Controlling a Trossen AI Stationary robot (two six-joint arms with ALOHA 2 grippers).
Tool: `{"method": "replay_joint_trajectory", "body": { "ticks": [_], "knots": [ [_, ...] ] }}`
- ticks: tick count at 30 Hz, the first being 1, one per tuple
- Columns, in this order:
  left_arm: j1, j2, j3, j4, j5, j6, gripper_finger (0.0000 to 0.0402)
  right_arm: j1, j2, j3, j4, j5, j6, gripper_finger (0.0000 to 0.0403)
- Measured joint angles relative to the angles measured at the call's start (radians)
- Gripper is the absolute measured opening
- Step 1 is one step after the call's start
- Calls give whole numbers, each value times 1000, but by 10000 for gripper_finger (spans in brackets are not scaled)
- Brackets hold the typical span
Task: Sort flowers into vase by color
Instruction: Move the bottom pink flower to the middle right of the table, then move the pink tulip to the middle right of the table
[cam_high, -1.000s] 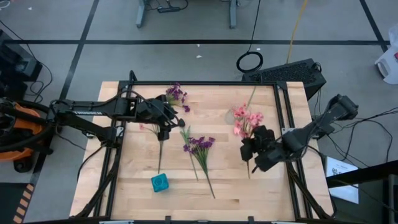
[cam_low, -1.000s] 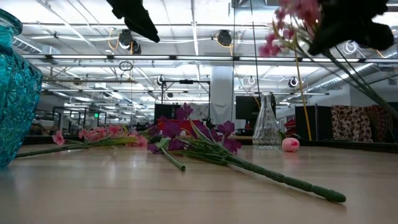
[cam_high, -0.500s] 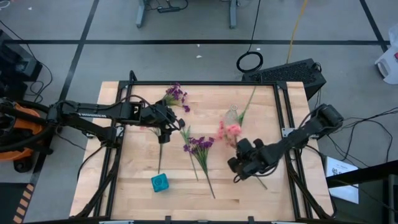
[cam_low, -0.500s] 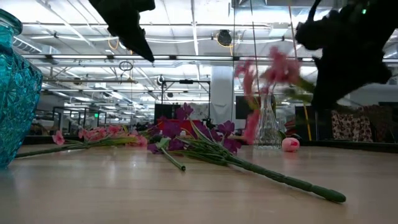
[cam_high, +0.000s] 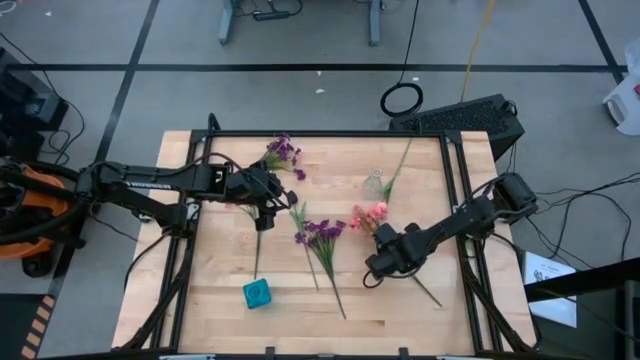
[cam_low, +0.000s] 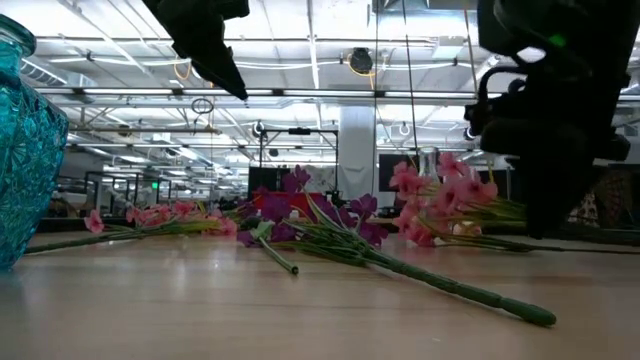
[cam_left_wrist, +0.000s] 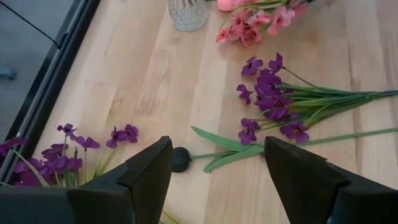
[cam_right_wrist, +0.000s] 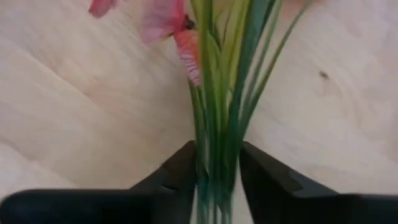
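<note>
My right gripper (cam_high: 386, 252) is opening around a pink spray (cam_high: 368, 215), low over the table's middle right; its blossoms (cam_low: 440, 198) show level in the low view. My left gripper (cam_high: 266, 192) hangs open above the far left area, its fingers (cam_left_wrist: 148, 177) on either side of a stem end without touching it. Under it lies a pink flower (cam_high: 240, 206). One purple spray (cam_high: 320, 235) lies flat mid-table, another (cam_high: 283, 152) near the far edge. A clear glass vase (cam_high: 375, 183) and a teal vase (cam_high: 257, 292) stand upright. My right gripper has the pink spray's bundle of green stems (cam_right_wrist: 219, 155) between its two part-open fingers (cam_right_wrist: 177, 177), a little below the blossoms. The fingers come from above, slanting down, across the stems. The spray lies nearly level, its stem end (cam_high: 435, 300) trailing toward the near right; whether it touches the table I cannot tell.
A black frame rail (cam_high: 455, 200) runs along the table's right side and another (cam_high: 195, 240) along the left. Bare wood (cam_high: 290, 320) shows along the near edge. A dark keyboard-like thing (cam_high: 470, 115) sits beyond the far right corner.
My right gripper has turned and shifted slightly toward the near edge while dropping low. The pink spray went with it, tipping from raised high to nearly level just above the table.
</note>
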Motion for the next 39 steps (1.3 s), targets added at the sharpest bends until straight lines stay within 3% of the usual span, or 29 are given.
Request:
{"method": "replay_joint_trajectory", "body": {
  "ticks": [9, 15, 19, 26, 34, 39],
  "knots": [
    [0, 0, 0, 0, 0, 0, 257, -32, -248, 0, -162, -49, -315, 224],
    [0, 0, 0, 6, 0, 0, 257, -119, -357, 0, -185, 243, -740, 237],
    [0, 0, 0, 13, 0, 0, 257, -234, -363, 0, -153, 339, -1073, 232],
    [0, 0, 0, 12, 3, 0, 257, -417, -362, -51, 29, 290, -1618, 218],
    [0, 0, 0, 9, 8, 11, 257, -600, -408, -252, 328, 198, -1787, 233],
    [-4, 0, 0, 11, 8, 26, 257, -715, -417, -317, 417, 149, -1881, 235]
  ]
}}
